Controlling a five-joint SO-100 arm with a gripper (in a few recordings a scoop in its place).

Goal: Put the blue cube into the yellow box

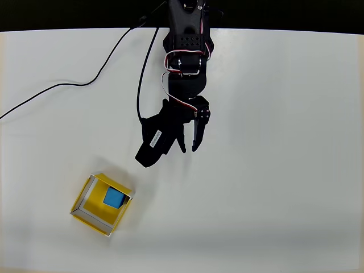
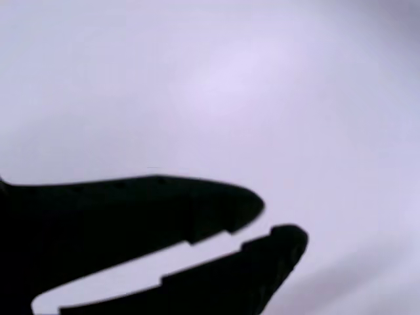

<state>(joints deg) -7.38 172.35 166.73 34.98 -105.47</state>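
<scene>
While the black arm (image 1: pixel 185 74) reaches down from the top edge of the white table (image 1: pixel 284 170) in the overhead view, its gripper (image 1: pixel 189 149) points toward the lower part of the picture, with nothing between its fingers. The two fingertips sit close together there, only a thin gap separating them. In the wrist view the gripper (image 2: pixel 266 226) shows as two dark shapes against blurred pale table; a narrow slit of light runs between them and the tips are slightly apart, so the jaws are nearly closed and empty.

Down and to the left of the gripper, well apart from it, lies the box (image 1: pixel 85 206), turned so that its corners point up, down and sideways in the overhead view. Inside it rests the cube (image 1: pixel 114 198), toward the box's upper right side, near the pale rim.

A black cable (image 1: pixel 68 85) snakes across the table's upper left, and a second one (image 1: pixel 143 74) hangs down beside the arm.
</scene>
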